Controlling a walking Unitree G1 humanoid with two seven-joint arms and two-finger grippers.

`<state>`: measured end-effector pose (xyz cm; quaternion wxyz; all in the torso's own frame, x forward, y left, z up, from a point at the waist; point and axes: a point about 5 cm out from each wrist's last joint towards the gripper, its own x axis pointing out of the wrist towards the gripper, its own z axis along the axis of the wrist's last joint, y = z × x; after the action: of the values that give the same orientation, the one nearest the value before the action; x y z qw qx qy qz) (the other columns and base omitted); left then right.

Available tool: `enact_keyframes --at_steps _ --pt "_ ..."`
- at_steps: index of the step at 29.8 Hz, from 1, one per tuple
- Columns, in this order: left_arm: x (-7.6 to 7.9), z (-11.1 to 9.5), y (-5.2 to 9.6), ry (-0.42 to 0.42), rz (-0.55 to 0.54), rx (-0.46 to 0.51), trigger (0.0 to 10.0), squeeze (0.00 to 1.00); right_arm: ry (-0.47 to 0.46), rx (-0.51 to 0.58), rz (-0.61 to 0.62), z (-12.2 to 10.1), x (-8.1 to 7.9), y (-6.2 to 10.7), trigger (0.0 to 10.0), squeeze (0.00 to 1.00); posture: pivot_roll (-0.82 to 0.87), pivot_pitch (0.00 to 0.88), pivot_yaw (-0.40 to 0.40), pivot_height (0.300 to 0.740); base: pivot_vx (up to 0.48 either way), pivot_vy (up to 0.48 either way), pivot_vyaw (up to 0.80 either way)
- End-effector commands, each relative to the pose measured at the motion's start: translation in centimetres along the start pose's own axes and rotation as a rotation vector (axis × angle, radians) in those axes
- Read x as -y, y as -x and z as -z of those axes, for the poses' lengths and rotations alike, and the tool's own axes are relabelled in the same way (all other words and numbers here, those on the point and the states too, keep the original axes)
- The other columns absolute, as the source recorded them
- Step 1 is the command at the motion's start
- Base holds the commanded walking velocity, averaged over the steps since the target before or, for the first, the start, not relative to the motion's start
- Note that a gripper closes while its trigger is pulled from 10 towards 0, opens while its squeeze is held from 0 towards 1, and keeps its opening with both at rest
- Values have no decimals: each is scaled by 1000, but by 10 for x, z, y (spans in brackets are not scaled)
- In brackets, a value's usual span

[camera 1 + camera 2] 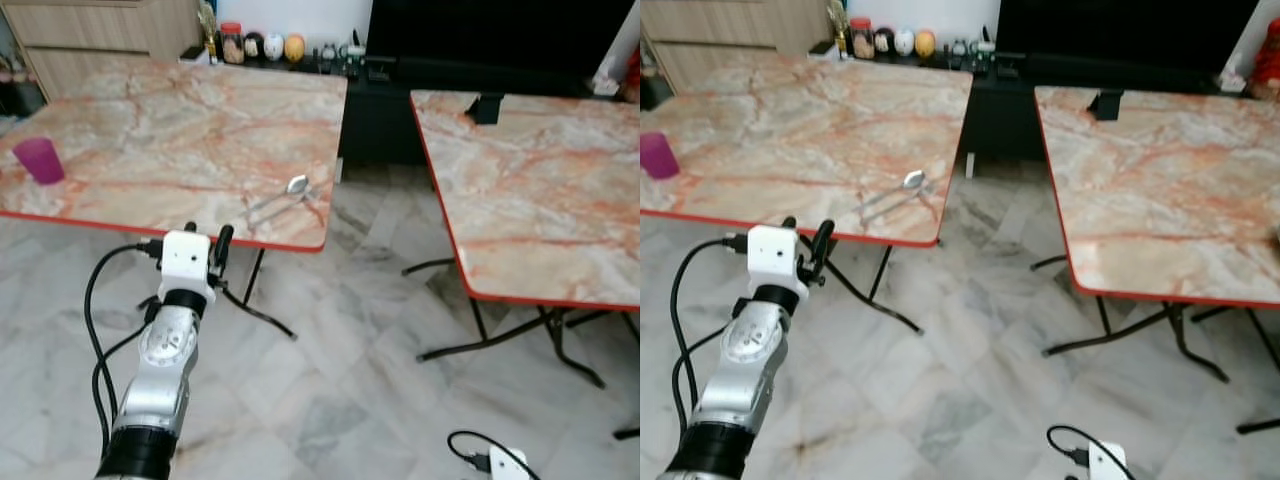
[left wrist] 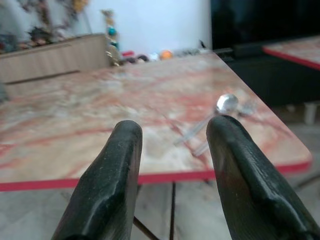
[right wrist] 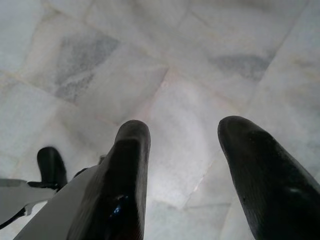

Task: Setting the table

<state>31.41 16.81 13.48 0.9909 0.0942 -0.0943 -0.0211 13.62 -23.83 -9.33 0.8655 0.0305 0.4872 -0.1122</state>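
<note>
Two folding surfaces with marble-look tops and red edging, side by side with a gap of tiled floor (image 1: 330,400) between. Left surface (image 1: 180,130) carrying a metal spoon (image 1: 297,185) near its front right corner, bowl end pointing away from the robot, with what looks like a second piece of cutlery (image 1: 262,212) lying right alongside, touching or nearly so, too blurry to call. Also a purple cup (image 1: 39,159) over at the far left edge of that same surface, well apart from the spoon. Right surface (image 1: 540,190) pretty much bare apart from a small dark object (image 1: 486,107) at its back edge.

Left gripper (image 1: 205,240) raised just in front of the left surface's near edge, not touching anything, aimed roughly toward the spoon. From the wrist view, fingers (image 2: 112,175) spread apart with nothing between them, spoon visible past the tips on the tabletop.

Right gripper (image 3: 187,170) hanging low, pointed down at the white marble floor tiles, fingers parted and holding nothing. Just the wrist housing with its black cable (image 1: 480,450) poking into the bottom of the head view.

Behind everything, a dark TV cabinet (image 1: 390,110) with a row of small jars and ornaments (image 1: 260,46) on top, and wooden drawers (image 1: 100,40) off to the left.
</note>
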Motion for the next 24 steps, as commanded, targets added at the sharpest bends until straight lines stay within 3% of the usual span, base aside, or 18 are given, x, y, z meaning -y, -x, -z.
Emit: enact_keyframes --at_steps 1,6,9,13,21,22,23,24 --pt "-10 20 10 -28 -27 -70 10000 0 -5 5 7 0 2 0 10000 0 112 0 -45 740 0 326 0" --pt "-17 42 23 -44 -34 -156 10000 0 -3 2 7 1 2 1 10000 0 116 0 -46 740 0 326 0" --pt "-17 67 39 -77 3 -264 10000 0 1 1 5 1 2 1 10000 0 118 0 -47 740 0 326 0" --pt "-18 83 51 -93 16 -334 10000 0 3 0 5 2 2 1 10000 0 119 0 -46 740 0 318 0" --pt "-24 138 90 -97 -6 -630 10000 0 5 -1 6 2 2 1 10000 0 102 0 -38 740 0 302 0" --pt "-24 138 90 -97 -6 -630 10000 0 5 -1 6 2 2 1 10000 0 102 0 -38 740 0 296 0" --pt "-21 151 104 -115 18 -721 10000 0 3 -2 7 3 2 1 10000 0 97 0 -34 740 0 300 0" --pt "-21 151 104 -115 18 -721 10000 0 3 -2 7 3 2 1 10000 0 97 0 -34 740 0 300 0"
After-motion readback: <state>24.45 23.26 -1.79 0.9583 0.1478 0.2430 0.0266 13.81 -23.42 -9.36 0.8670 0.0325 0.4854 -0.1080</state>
